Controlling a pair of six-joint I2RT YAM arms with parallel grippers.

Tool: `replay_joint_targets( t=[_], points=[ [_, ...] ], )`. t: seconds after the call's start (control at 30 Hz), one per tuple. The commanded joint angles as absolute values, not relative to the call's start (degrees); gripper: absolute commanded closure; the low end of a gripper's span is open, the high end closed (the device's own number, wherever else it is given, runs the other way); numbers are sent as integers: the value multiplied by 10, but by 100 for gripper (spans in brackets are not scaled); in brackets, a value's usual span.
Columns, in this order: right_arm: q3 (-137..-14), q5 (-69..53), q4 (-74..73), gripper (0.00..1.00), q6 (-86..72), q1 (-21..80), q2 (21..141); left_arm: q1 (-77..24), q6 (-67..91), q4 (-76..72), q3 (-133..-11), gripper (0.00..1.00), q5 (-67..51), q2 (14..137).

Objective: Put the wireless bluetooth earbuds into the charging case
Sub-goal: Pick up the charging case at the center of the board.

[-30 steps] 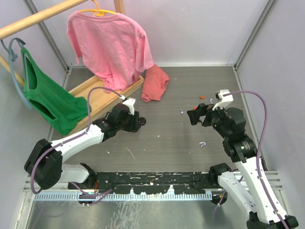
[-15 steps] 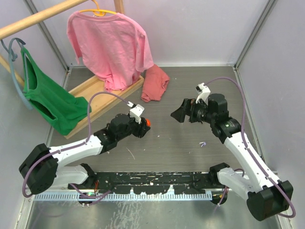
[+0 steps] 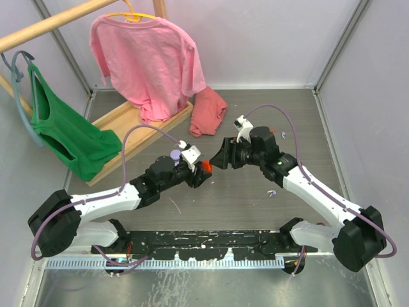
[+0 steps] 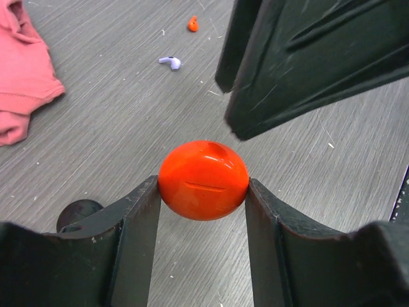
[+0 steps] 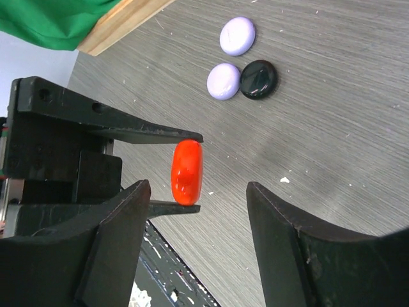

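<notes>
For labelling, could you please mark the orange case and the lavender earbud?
orange case [image 4: 203, 180]: left wrist view, middle of its shell.
lavender earbud [image 4: 170, 62]: left wrist view, its rounded body.

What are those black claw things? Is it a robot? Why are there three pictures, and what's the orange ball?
Yes, it's a robot: two arms bolted to a grey table. One picture looks down from above. The other two come from small cameras on each wrist, so you see the black fingers close up. The left gripper pinches a round orange-red case. The right gripper is open, facing it. On the table lie two lavender cases, a black case, a tiny lavender earbud and an orange earbud. A pink shirt hangs behind.
</notes>
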State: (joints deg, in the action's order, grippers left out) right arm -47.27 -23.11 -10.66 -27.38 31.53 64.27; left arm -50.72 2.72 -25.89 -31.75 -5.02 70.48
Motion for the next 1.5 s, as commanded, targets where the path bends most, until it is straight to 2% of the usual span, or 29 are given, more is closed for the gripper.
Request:
replay_joint_targets(
  t=[0.0,0.37,1.0,1.13,1.23,1.33,1.47],
  points=[
    [-498,-197,-65,34,-278,338,650,-515,9,-323,-327,62,-63,713],
    [-504,-183,-56,44,-270,369,691,-515,13,-318,-328,62,-62,715],
    [-503,-153,-64,55,-268,403,703,-516,29,-320,-324,63,-37,712],
    [-502,-148,-66,66,-262,403,703,-515,34,-329,-316,63,-34,708],
    [-505,-149,-68,79,-254,403,700,-515,37,-330,-314,60,-31,704],
    [-513,-148,-80,90,-237,403,694,-515,38,-328,-312,51,-32,697],
    [-530,-139,-108,94,-205,403,676,-513,32,-327,-299,41,-27,680]
  ],
)
